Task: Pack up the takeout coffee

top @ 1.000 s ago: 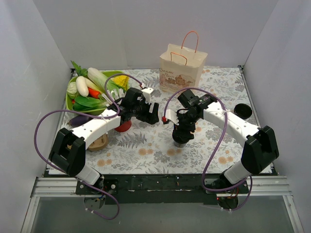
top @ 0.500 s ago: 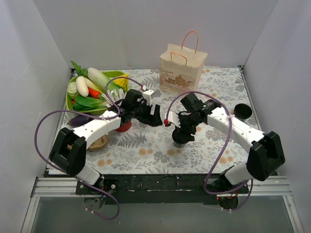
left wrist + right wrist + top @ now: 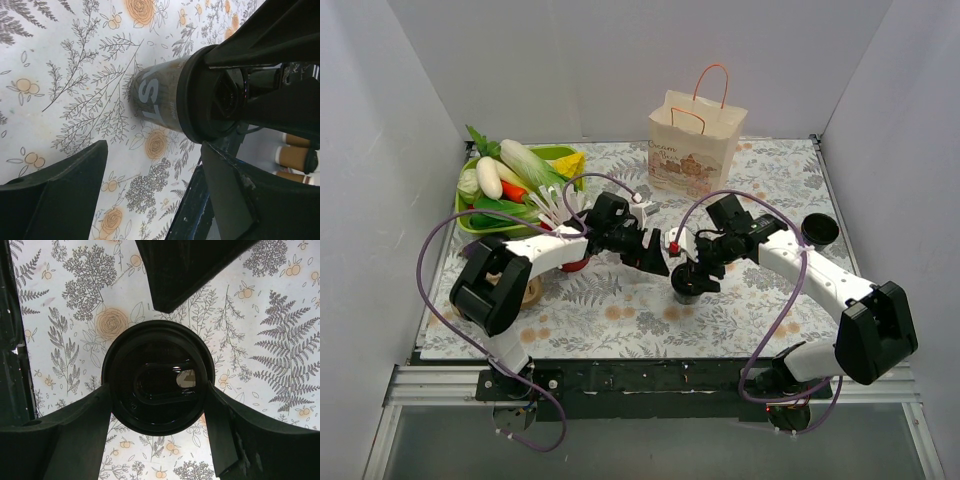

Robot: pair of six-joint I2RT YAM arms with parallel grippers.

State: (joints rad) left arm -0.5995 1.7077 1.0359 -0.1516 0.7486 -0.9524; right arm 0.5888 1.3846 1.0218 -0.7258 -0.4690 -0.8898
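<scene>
Paper bag (image 3: 695,140): pale, printed, orange cord handles, upright at the far edge of the flowered cloth (image 3: 620,320).

Left of bag: green tray (image 3: 552,153) heaped with toy vegetables, namely a white radish (image 3: 488,177), a pale leafy cabbage (image 3: 525,160), a yellow piece (image 3: 572,164), something red (image 3: 513,190) and dark green leaves. A fan of white stalks (image 3: 548,205) sticks out of the red thing in front of the tray.

Left of bag and nearer: red thing (image 3: 575,264), mostly hidden. Further left again, a tan round thing (image 3: 528,293), kind unclear.

Right of bag and nearer: small dark round cup (image 3: 820,230), open top, at the cloth's right edge.
</scene>
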